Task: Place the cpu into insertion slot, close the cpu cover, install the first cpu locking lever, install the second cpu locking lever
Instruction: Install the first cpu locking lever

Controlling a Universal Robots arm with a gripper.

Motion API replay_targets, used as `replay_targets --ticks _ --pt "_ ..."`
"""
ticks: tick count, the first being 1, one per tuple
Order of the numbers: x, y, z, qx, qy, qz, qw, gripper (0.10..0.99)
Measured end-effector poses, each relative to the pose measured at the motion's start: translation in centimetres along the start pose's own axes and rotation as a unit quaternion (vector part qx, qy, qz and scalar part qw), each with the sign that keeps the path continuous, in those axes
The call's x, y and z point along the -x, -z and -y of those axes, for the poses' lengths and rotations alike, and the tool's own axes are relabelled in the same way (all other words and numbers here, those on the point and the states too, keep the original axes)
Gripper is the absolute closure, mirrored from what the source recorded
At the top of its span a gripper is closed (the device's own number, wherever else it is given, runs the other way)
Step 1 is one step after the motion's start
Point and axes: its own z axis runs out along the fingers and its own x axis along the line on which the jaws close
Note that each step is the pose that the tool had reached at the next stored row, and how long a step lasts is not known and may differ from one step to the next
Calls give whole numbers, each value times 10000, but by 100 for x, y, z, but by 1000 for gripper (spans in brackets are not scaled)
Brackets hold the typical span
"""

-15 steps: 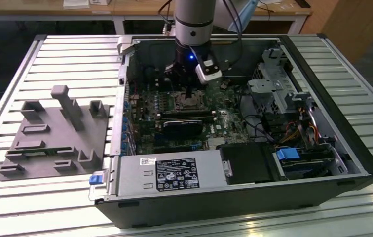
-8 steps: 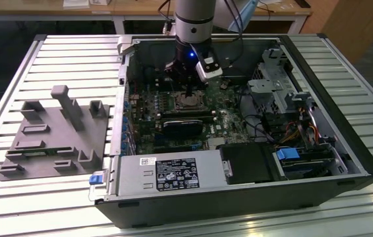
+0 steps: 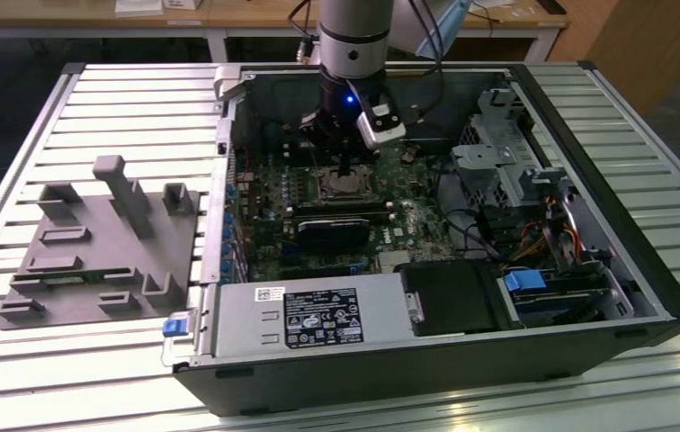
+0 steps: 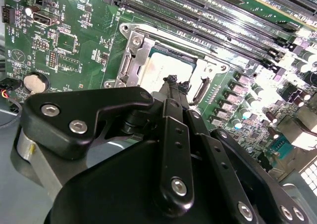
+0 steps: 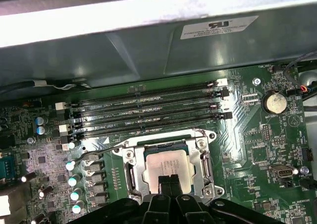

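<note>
The cpu [image 5: 166, 163] lies in the insertion slot [image 3: 343, 185] on the motherboard, its dull silver top showing through the window of the cpu cover [image 5: 134, 177]. The cover lies down flat around the chip [image 4: 163, 65]. A thin wire locking lever [image 5: 96, 152] sticks out sideways from one corner of the socket, toward the capacitors. My gripper [image 5: 169, 180] is shut, with its two black fingertips [image 4: 171, 80] pressed together at the edge of the chip, by the cover's rim. In the exterior view the gripper [image 3: 346, 171] hangs straight down into the open case over the socket.
Several long black memory slots [image 5: 148, 115] run beside the socket, with the case wall [image 5: 148, 50] behind them. A black card with a fan [image 3: 330, 229], the power supply [image 3: 304, 315] and a drive cage [image 3: 496, 162] crowd the case. A grey fixture [image 3: 100, 243] lies at the exterior view's left.
</note>
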Motion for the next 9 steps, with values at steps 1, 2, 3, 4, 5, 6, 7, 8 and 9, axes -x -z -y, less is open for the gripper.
replay_targets --ticks 1,2,3,4,5,6,7,8,9 --pt "0 0 0 0 0 0 10000 984" --pt "0 0 0 0 0 0 10000 984" --pt "-1 0 0 0 0 0 10000 984" --pt "-5 1 1 0 0 0 10000 984" --pt "-20 2 4 -1 0 0 10000 984" --pt "-36 2 7 -1 0 -1 10000 984" --pt "-55 2 10 0 0 0 10000 984" --pt "-75 2 13 0 0 1 10000 984" --pt "-95 2 17 0 0 2 10000 984"
